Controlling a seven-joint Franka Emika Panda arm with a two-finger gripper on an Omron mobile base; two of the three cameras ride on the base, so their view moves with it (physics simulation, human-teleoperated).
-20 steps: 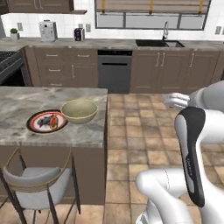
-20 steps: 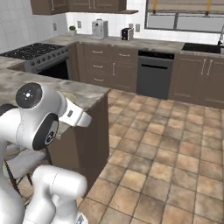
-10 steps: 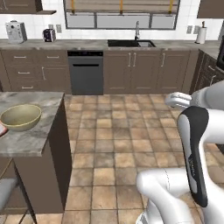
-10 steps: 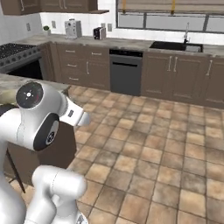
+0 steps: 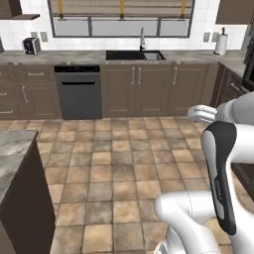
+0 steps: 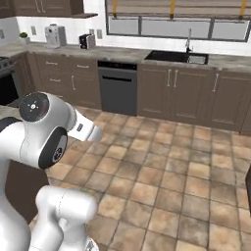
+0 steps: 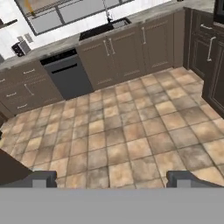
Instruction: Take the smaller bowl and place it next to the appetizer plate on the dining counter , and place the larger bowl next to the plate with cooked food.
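Grey-brown marbled dining counter (image 5: 12,156) shows at the left edge of the left base view, its end corner facing the tiled floor (image 5: 124,173). Gripper (image 7: 111,178) jaws stand wide apart, holding nothing, above that floor. Sink (image 5: 135,55) is set in the far counter.

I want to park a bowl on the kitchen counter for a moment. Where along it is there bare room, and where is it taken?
Bare stretches: the counter between the toaster and the sink, above the dishwasher, and between the sink and the paper towel roll. It is crowded at the far left, where toaster, a white appliance and a small plant stand.
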